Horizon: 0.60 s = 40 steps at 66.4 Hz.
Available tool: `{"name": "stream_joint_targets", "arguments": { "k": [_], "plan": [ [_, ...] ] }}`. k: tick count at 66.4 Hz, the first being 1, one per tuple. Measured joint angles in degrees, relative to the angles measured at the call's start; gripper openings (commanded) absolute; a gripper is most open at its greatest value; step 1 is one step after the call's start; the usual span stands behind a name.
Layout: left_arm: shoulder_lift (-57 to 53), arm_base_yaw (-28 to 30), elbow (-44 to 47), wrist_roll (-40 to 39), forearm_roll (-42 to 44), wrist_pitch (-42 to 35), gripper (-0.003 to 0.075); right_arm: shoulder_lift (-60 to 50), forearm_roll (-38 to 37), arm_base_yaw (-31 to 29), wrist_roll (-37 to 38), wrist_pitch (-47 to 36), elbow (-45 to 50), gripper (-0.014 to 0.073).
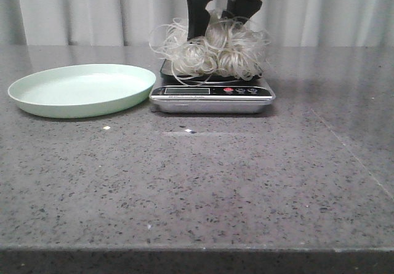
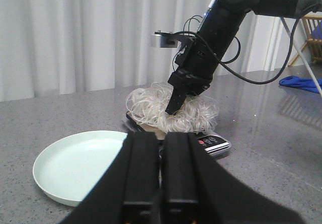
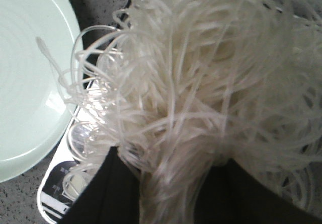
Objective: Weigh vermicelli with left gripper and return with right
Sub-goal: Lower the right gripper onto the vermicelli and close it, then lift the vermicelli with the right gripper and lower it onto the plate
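Observation:
The vermicelli (image 1: 215,52), a fluffy nest of pale looping strands, rests on the black platform of the silver scale (image 1: 212,95). My right gripper (image 1: 218,23) comes down into the nest from above, its black fingers sunk in the strands. In the right wrist view a bunched waist of vermicelli (image 3: 201,73) is pinched between the two fingers of the right gripper (image 3: 171,183). The left wrist view shows the same arm over the vermicelli (image 2: 151,105). My left gripper (image 2: 161,143) is shut and empty, held back nearer than the scale (image 2: 216,144).
A pale green plate (image 1: 80,89) lies empty just left of the scale, almost touching it. The grey speckled counter runs to its front edge (image 1: 197,248). A curtain hangs behind. A blue cloth (image 2: 299,81) lies far off on the right.

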Motion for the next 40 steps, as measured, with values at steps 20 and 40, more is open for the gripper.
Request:
{"name": "stream_joint_targets", "arguments": {
  "k": [20,40],
  "plan": [
    [0.0,0.0,0.0,0.0,0.0,0.0,0.0127,1.9,-0.6,2.1,0.0,3.3,-15.2,0.0177],
    [0.0,0.0,0.0,0.0,0.0,0.0,0.0127,3.4,-0.3,11.0,-0.6,1.6,-19.1,0.0183]
  ]
}}
